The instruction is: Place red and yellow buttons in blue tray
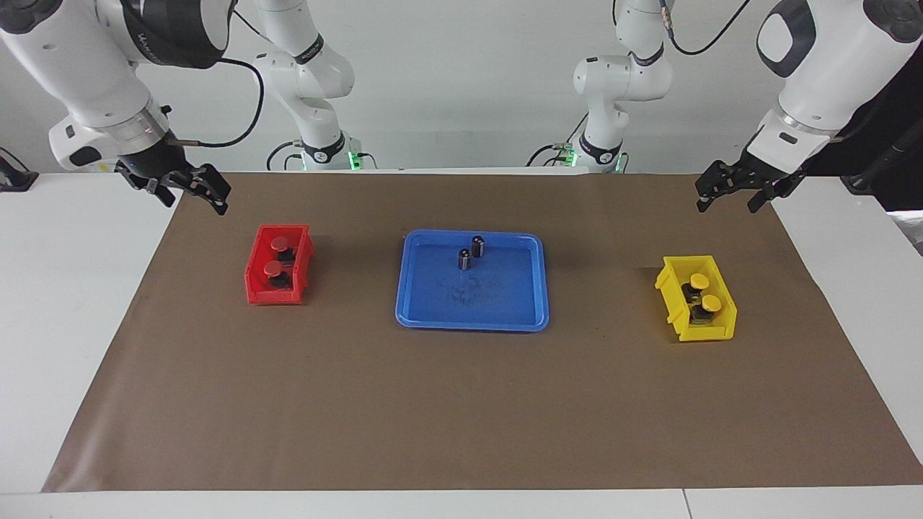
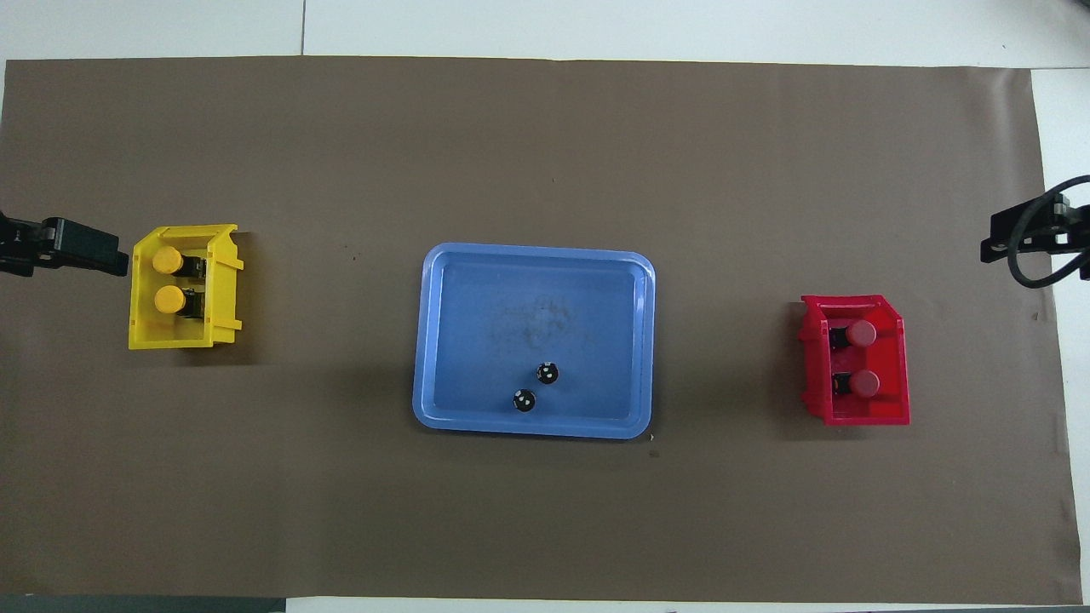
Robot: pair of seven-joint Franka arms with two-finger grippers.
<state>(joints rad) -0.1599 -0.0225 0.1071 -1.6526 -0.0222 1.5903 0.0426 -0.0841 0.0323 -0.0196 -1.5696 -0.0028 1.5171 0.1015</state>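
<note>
In the overhead view, picture edges are cutting off the black left gripper [image 2: 81, 249] and black right gripper [image 2: 1022, 238]. Deep red plastic bin [image 1: 254, 277] and yellow plastic bin [image 1: 674, 303] walls are hiding the push-buttons' black-and-silver bodies.

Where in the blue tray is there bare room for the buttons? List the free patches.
Blue tray: bare floor from the rim farther from the robots down to the middle. Crowded only by the two dark cylinders near the robot-side rim. Bare mat also lies between tray and red bin, and tray and yellow bin.
</note>
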